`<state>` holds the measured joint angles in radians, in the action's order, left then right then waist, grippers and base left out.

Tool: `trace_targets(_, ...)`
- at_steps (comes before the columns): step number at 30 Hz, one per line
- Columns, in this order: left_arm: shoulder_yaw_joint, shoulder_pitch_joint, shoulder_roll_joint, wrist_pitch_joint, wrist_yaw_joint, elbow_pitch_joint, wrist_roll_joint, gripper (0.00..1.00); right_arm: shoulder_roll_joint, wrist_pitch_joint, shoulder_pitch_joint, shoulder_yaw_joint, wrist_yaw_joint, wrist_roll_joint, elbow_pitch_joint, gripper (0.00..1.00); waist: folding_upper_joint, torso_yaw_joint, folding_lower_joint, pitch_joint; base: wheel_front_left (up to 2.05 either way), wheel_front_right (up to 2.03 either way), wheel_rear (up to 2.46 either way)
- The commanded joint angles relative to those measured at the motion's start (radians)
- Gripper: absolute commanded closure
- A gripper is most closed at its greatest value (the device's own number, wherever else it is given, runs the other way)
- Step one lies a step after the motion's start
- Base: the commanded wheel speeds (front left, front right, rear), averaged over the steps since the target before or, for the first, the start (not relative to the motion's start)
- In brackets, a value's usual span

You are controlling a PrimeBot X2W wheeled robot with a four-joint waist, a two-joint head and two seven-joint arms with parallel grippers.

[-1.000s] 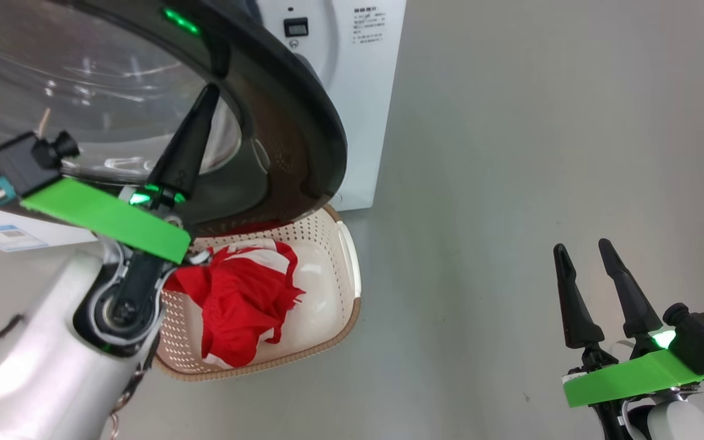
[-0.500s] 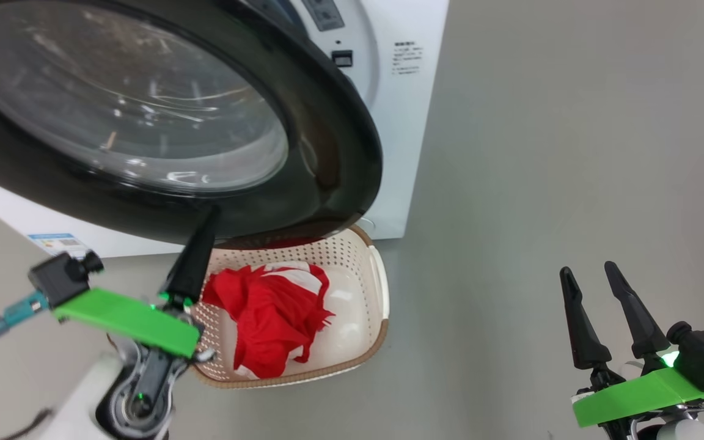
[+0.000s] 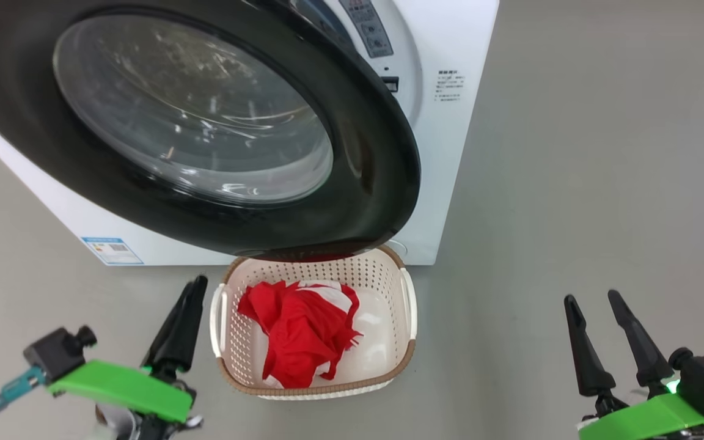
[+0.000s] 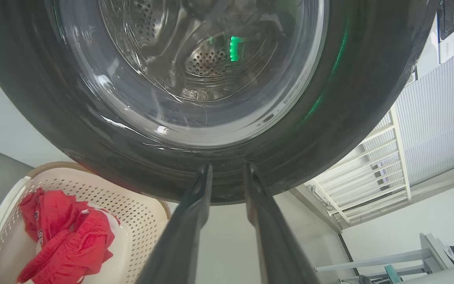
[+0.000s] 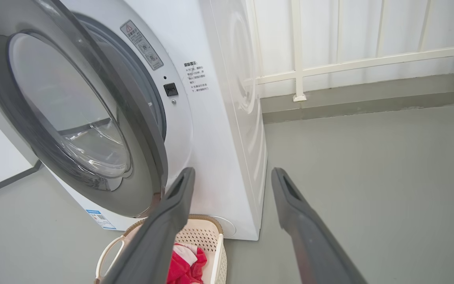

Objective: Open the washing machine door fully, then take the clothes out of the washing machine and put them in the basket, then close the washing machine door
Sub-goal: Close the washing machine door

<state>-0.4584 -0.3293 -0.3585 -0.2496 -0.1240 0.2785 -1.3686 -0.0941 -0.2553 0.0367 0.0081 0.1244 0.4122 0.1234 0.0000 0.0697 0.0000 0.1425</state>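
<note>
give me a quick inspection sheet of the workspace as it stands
surface: smooth grey floor.
job's things: washing machine door ajar, standing off the washing machine, its rim over the basket; clothes lie in the basket.
clutter: nothing seen.
grippers: left gripper below the door, fingers narrowly apart, empty; right gripper open, empty, off to the side.
cables: teal plug with a thin lead at the left wrist camera.
surroundings: white railing behind the machine.
</note>
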Motion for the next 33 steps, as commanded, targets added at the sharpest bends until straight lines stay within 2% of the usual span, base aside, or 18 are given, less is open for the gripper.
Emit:
trace_targets(1, 0.054, 0.017, -0.025, -0.012, -0.007, -0.017, 0.030, 0.51, -0.019, -0.006, 0.012, 0.013, 0.006, -0.008, -0.024, 0.00, 0.0000, 0.014, 0.0000, -0.022, 0.00, 0.00, 0.00)
trace_targets(2, 0.054, 0.017, -0.025, -0.012, -0.007, -0.017, 0.030, 0.51, -0.019, -0.006, 0.012, 0.013, 0.006, -0.008, -0.024, 0.00, 0.0000, 0.014, 0.0000, -0.022, 0.00, 0.00, 0.00)
trace_targets(3, 0.061, 0.030, -0.025, -0.012, -0.007, -0.018, 0.039, 0.46, -0.020, -0.006, 0.016, 0.013, 0.006, -0.007, -0.023, 0.00, 0.0000, 0.016, 0.0000, -0.026, 0.00, 0.00, 0.00)
trace_targets(7, 0.087, 0.081, -0.025, -0.012, -0.007, -0.020, 0.083, 0.15, -0.021, -0.006, 0.032, 0.009, 0.006, -0.006, -0.021, 0.00, 0.0000, 0.021, 0.0000, -0.044, 0.00, 0.00, 0.00)
trace_targets(9, 0.100, 0.105, -0.024, -0.012, -0.007, -0.019, 0.109, 0.03, -0.020, -0.006, 0.043, 0.005, 0.006, -0.006, -0.021, 0.00, 0.0000, 0.023, 0.0000, -0.054, 0.00, 0.00, 0.00)
trace_targets(10, 0.109, 0.116, -0.021, -0.012, -0.007, -0.018, 0.120, 0.00, -0.020, -0.006, 0.048, 0.003, 0.006, -0.005, -0.021, 0.00, 0.0000, 0.024, 0.0000, -0.058, 0.00, 0.00, 0.00)
trace_targets(26, 0.245, 0.245, 0.020, -0.012, -0.007, 0.034, 0.391, 0.00, -0.018, -0.006, 0.128, -0.032, 0.006, -0.003, -0.028, 0.00, 0.0000, 0.030, 0.0000, -0.116, 0.00, 0.00, 0.00)
trace_targets(33, 0.338, 0.268, 0.053, -0.012, -0.007, 0.032, 0.593, 0.00, -0.016, -0.006, 0.142, -0.044, 0.006, -0.002, -0.031, 0.00, 0.0000, 0.032, 0.0000, -0.124, 0.00, 0.00, 0.00)
